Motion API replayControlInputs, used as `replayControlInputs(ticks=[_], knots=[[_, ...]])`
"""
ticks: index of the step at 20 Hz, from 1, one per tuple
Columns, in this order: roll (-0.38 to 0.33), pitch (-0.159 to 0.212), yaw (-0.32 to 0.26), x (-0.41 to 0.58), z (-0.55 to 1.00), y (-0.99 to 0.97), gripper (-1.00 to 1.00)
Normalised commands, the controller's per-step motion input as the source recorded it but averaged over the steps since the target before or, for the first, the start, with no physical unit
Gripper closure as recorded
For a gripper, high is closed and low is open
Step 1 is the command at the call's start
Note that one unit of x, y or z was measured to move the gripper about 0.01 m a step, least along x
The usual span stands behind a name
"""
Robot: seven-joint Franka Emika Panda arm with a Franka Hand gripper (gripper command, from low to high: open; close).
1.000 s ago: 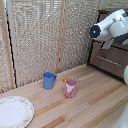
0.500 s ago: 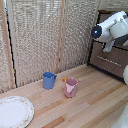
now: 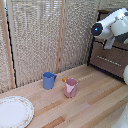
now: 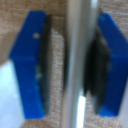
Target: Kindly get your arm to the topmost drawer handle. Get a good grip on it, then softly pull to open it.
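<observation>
At the dark drawer chest (image 3: 111, 60) on the exterior view's right, the arm (image 3: 111, 26) sets its end effector (image 4: 70, 65) astride the drawer handle (image 4: 79, 65), blue pads (image 4: 31, 65) flanking the bar, not visibly clamped, presumably ahead of a gentle pull.

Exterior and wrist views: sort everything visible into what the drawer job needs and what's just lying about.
Job:
arm
drawer handle, between the blue fingers
dark drawer unit

Lying about:
blue cup
pink cup
white plate
</observation>
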Motion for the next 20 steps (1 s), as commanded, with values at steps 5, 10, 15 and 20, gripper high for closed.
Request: replayControlInputs(ticks=[5, 10, 15, 20], knots=[[0.001, 0.032, -0.034, 0.365, -0.36, 0.94, 1.00], [0.009, 0.088, -0.037, 0.268, -0.31, 0.96, 1.00], [-0.008, 0.136, -0.013, 0.098, -0.20, 0.99, 1.00], [-0.038, 0.050, 0.000, -0.001, -0.10, 1.00, 1.00]])
